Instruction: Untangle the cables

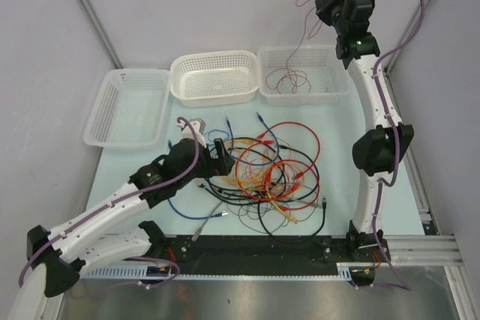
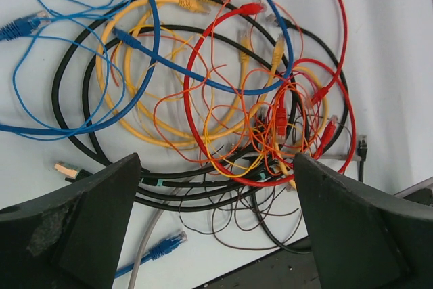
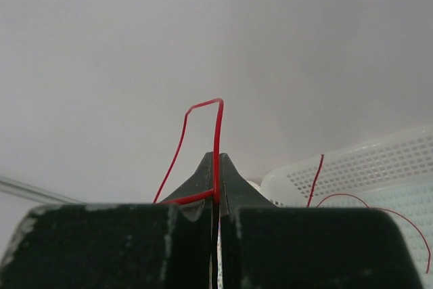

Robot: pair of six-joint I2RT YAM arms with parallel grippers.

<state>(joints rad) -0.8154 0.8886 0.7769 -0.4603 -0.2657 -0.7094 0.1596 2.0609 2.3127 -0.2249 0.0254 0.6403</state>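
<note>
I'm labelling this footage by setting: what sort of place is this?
Probably a lab or robot test cell, not a home. Plain grey panels wall in a pale tabletop, aluminium framing edges it, and three white mesh baskets stand behind a cable tangle.

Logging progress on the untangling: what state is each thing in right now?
cable tangle: knotted, on table
left gripper: open, over cable tangle
right gripper: shut on thin red wire, raised
thin red wire: hanging into right basket
</note>
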